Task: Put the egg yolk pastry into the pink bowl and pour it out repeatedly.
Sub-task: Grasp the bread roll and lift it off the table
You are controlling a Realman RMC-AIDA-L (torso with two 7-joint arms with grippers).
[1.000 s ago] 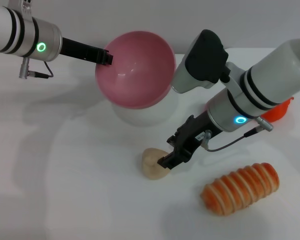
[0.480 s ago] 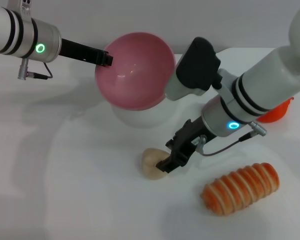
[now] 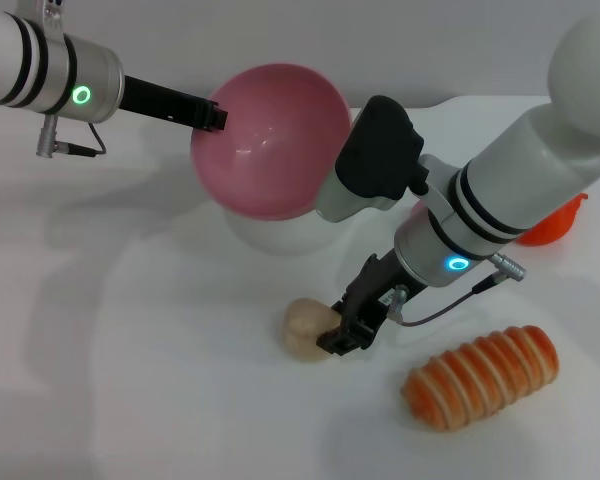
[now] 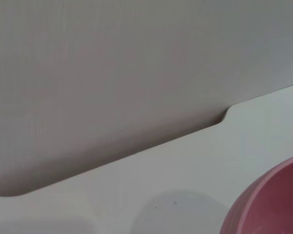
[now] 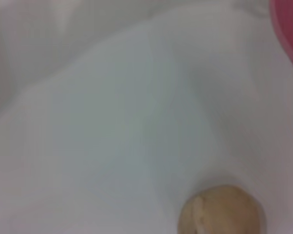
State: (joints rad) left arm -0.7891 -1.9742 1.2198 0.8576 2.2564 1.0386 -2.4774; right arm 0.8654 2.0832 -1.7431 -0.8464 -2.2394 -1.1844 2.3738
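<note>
The left gripper (image 3: 216,115) is clamping the rim of the pink bowl (image 3: 272,140), holding it tilted in the air above the white table. The egg yolk pastry (image 3: 308,326) is lying on the white table (image 3: 130,380). The right gripper (image 3: 342,333) is pressing against the pastry's side, seemingly closing around it, though I cannot tell for sure. An orange-striped bread roll (image 3: 480,376) is lying nearby.

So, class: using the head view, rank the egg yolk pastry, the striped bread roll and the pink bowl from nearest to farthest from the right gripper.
1. Egg yolk pastry: right beside the right gripper, on its left.
2. Striped bread roll: on the table, to the gripper's right.
3. Pink bowl: farthest, raised at the back, at the left gripper.
</note>
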